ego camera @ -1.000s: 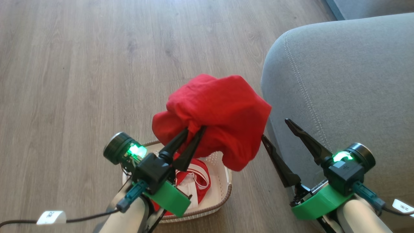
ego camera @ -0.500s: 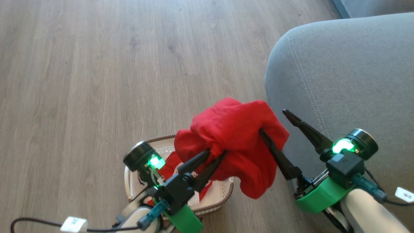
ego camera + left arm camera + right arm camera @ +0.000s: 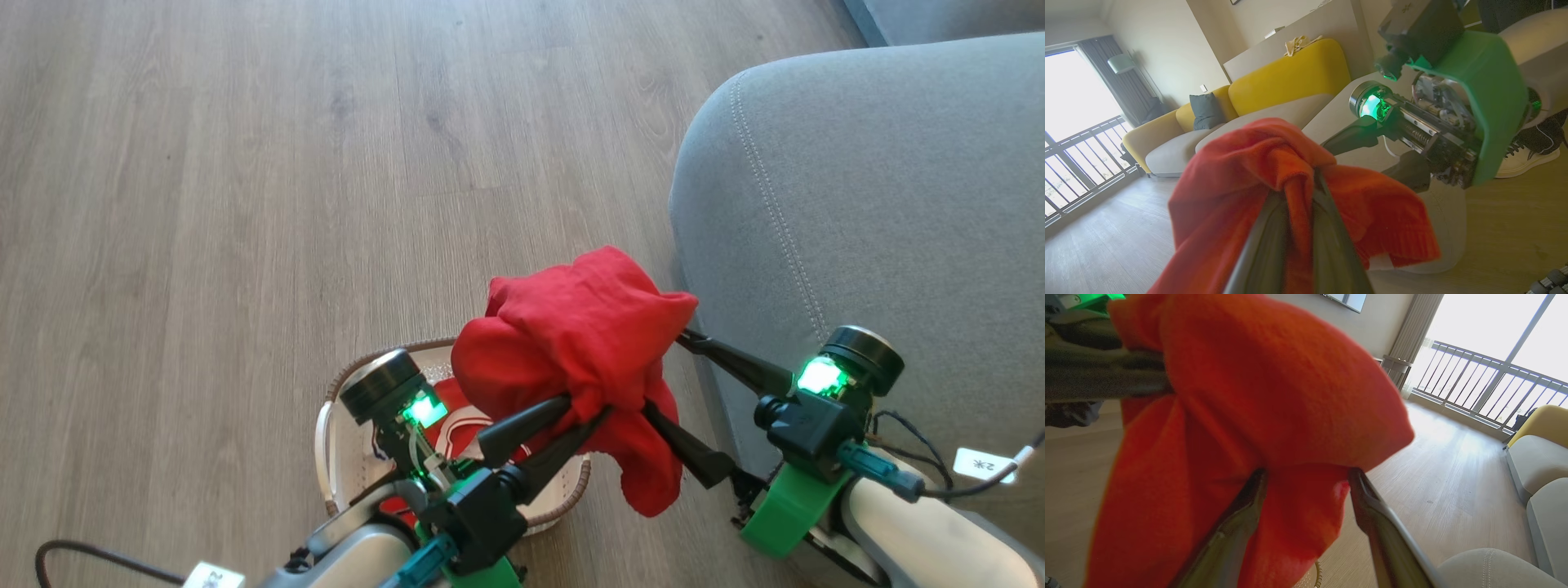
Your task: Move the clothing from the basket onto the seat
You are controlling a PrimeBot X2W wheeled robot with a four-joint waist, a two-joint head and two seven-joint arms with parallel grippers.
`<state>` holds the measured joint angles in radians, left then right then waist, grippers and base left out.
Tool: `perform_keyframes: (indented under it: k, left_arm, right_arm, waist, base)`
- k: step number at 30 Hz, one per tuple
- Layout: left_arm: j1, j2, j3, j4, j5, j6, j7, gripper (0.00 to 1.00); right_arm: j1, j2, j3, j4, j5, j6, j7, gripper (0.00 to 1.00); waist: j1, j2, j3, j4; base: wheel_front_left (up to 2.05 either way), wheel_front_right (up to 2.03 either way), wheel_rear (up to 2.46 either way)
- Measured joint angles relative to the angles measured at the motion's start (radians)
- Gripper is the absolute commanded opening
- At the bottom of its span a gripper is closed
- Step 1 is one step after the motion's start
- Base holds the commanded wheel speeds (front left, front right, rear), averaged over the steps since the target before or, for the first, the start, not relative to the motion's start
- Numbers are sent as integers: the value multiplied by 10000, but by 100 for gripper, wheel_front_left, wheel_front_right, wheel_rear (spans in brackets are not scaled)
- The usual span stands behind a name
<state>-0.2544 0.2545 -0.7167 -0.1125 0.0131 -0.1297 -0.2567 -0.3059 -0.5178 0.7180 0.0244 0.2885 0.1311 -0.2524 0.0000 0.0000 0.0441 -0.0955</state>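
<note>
My left gripper [image 3: 584, 406] is shut on the plain red clothing [image 3: 575, 327], which hangs bunched above the floor between the basket [image 3: 339, 388] and the seat [image 3: 857, 204]. A red and white garment [image 3: 457, 433] lies in the basket. My right gripper [image 3: 663, 369] is open and points left, with its fingers on either side of the red cloth's right part. In the left wrist view the left gripper [image 3: 1298, 204] pinches a fold of the red clothing [image 3: 1229, 183]. In the right wrist view the right gripper [image 3: 1306, 473] is spread wide, with the red cloth [image 3: 1274, 384] draped between its fingers.
The wooden floor [image 3: 245, 204] spreads to the left and ahead. A yellow and grey sofa [image 3: 1286, 77] with a dark pillow stands further off. A person's white shoe [image 3: 1527, 157] rests on the floor by the seat. A railed window [image 3: 1486, 379] lies ahead.
My left gripper has carried the red clothing lower and to the right, toward the seat's edge. My right gripper has swung left, and its open fingers now flank the cloth.
</note>
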Motion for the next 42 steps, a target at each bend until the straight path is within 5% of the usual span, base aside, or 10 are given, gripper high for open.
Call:
perform_keyframes:
  k: [18, 34, 42]
  left_arm:
    - [-368, 46, -472, 100, -236, 13, 0, 0]
    - [-349, 12, 681, 583, -336, 539, -10, 0]
    - [-388, 94, -527, 389, -81, 173, -10, 0]
  right_arm:
    - [-1607, -245, 2681, -182, -798, -2, 0, 100]
    - [-1372, -320, 2006, -654, -949, 0, 0, 100]
    - [-1130, -228, 1685, -401, -1114, 0, 0, 100]
  waist:
    - [0, 0, -65, 113]
    - [0, 0, -25, 38]
    - [0, 0, -40, 10]
  base:
    - [0, 0, 0]
    - [0, 0, 0]
    - [0, 0, 0]
